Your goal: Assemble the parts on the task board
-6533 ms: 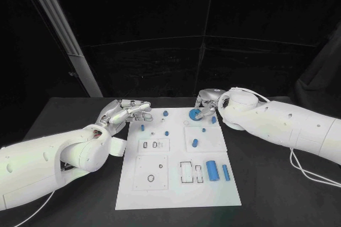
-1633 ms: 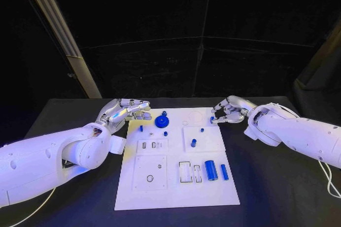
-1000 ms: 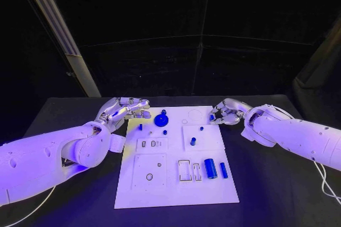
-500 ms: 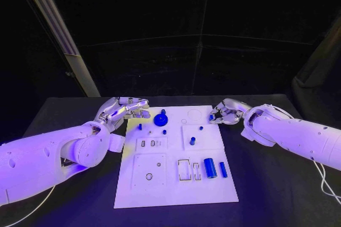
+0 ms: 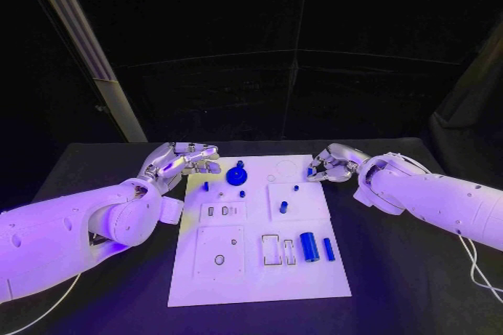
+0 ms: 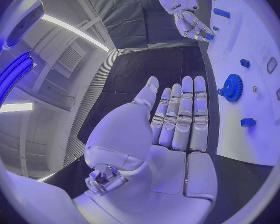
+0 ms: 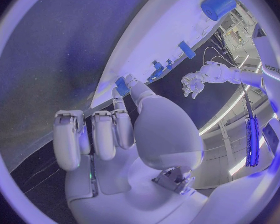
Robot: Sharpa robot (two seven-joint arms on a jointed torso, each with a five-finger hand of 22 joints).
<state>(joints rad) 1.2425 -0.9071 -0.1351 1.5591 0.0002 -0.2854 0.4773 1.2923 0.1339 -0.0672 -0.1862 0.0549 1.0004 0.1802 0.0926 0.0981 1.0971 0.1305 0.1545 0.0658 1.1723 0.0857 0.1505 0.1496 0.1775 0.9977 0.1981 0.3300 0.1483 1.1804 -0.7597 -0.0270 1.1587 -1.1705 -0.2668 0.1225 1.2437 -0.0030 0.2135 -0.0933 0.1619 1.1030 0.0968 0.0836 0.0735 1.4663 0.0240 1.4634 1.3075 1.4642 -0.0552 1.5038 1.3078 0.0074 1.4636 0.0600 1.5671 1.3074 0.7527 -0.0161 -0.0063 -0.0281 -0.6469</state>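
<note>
Right silver hand (image 5: 327, 165) sits at the task board's two o'clock corner, thumb and a finger closing on a small blue peg (image 7: 122, 84) at that edge; whether the peg is truly pinched or only touched, the pictures do not settle, though the right wrist view shows the fingertips meeting right at it. Left silver hand (image 5: 187, 159) hovers off the board's eleven o'clock corner with its fingers straight, side by side and holding nothing, as the left wrist view makes plain. On the flat white rectangular task board (image 5: 236, 277), a round blue toothed gear (image 5: 237, 176) stands near twelve o'clock, apparently seated on its post, which suggests one step is done. Several small blue pegs stand or lie across the upper half, and it is hard to tell which are already in their holes. Toward four o'clock a fat blue cylinder (image 5: 310, 247) and a slim blue bar (image 5: 328, 248) lie loose beside open rectangular slots (image 5: 279, 249), and an oval slot (image 5: 219, 260) at seven o'clock is unfilled. Judging by this, the assembly is early, with most parts yet to be placed. Both white arms reach in low, forearms angled toward the board's far end.
</note>
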